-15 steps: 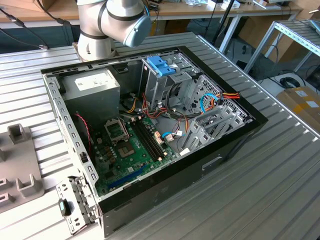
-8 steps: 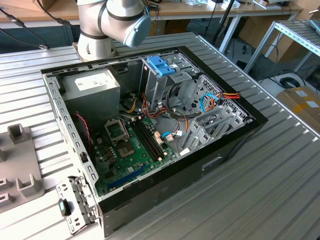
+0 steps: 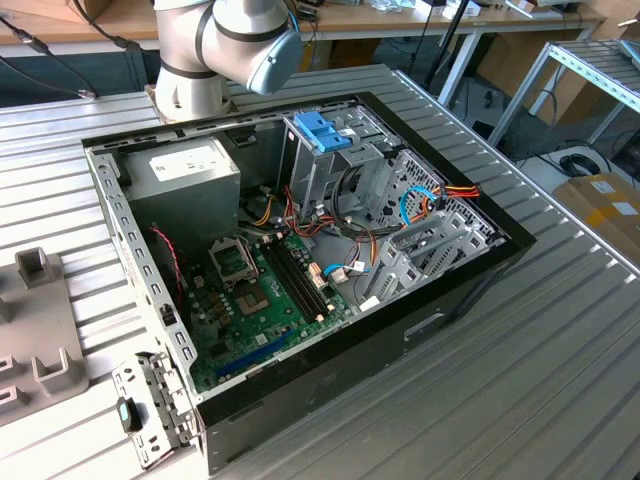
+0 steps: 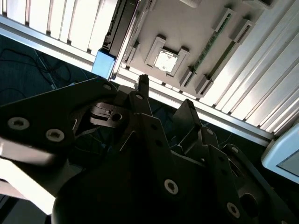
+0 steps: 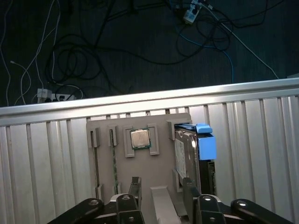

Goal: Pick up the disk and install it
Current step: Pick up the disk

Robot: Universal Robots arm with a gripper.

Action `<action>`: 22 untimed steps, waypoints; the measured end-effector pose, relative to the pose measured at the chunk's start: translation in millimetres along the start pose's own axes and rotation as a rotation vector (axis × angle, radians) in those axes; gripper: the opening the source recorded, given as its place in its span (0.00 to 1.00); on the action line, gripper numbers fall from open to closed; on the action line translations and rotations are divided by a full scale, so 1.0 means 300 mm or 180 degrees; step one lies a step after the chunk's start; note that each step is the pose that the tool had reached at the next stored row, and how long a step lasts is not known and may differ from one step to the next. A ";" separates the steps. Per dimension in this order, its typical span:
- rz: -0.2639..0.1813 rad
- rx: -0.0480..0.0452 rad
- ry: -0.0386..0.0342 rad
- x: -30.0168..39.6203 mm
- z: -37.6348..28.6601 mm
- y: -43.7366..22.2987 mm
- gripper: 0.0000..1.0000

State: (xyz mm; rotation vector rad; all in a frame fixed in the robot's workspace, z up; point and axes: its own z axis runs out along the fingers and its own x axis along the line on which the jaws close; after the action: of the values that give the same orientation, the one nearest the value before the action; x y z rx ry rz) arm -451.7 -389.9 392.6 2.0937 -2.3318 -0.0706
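My gripper [image 5: 161, 186] hung over the grey tray [image 5: 105, 158]. Its jaws were spread apart and had nothing in them. The disk [image 5: 186, 151] stood on its thin edge in a slot at one side of the tray, with its blue frame [image 5: 206, 144] sticking out. A small chip [image 5: 139, 138] sat in the holder just beside it. I was worried, because the jaws did not look lined up over the disk. A finger could bump the chip or the tray. A crooked pinch could tip the disk or let it slip.
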 end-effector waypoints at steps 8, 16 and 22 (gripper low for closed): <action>-0.0001 0.0000 0.0000 0.000 0.000 0.000 0.62; -0.0001 -0.0001 -0.0005 -0.003 0.006 0.000 0.62; -0.0001 0.0000 -0.0005 -0.007 0.010 0.000 0.62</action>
State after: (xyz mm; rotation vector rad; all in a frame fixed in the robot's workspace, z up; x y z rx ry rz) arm -451.6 -387.7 389.8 2.0949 -2.3322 -0.0724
